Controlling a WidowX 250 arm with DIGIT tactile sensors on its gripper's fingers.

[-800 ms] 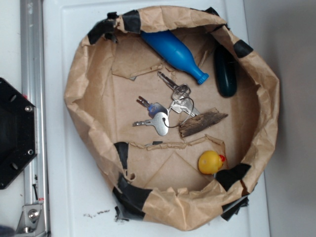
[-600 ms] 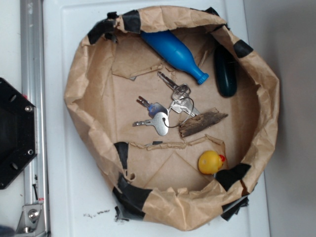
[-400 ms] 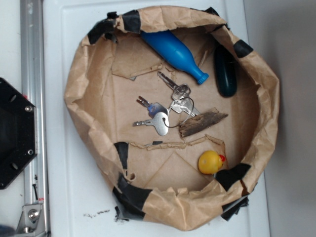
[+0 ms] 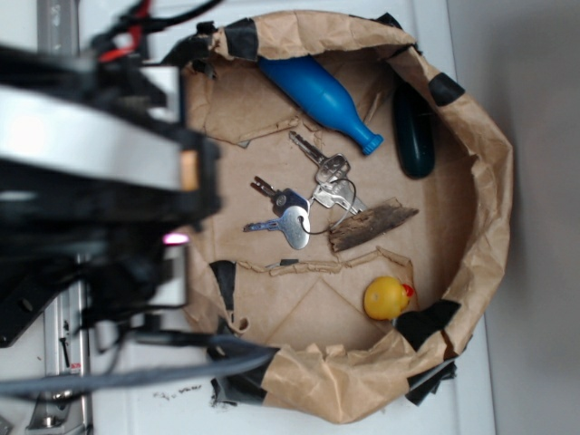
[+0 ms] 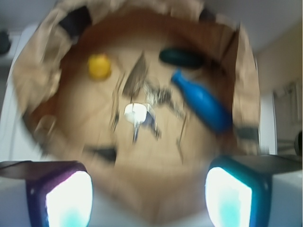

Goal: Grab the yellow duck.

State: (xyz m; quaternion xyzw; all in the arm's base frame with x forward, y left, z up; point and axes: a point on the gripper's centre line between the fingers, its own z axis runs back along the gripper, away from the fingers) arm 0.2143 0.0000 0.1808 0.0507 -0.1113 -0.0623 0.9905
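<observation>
Hovering far off, fingers [image 5: 148, 198] spread wide, nothing held; yellow duck [image 4: 387, 298] untouched, whole grab left.

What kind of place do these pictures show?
Probably a lab bench for robot grasping tests: a taped brown-paper bin on a white surface holds unrelated props, a yellow duck, keys and a blue bottle.

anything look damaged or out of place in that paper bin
The paper bin is crumpled and patched with black tape, its floor torn into curled flaps near the keys. The blue bottle lies on its side. The duck looks intact.
</observation>
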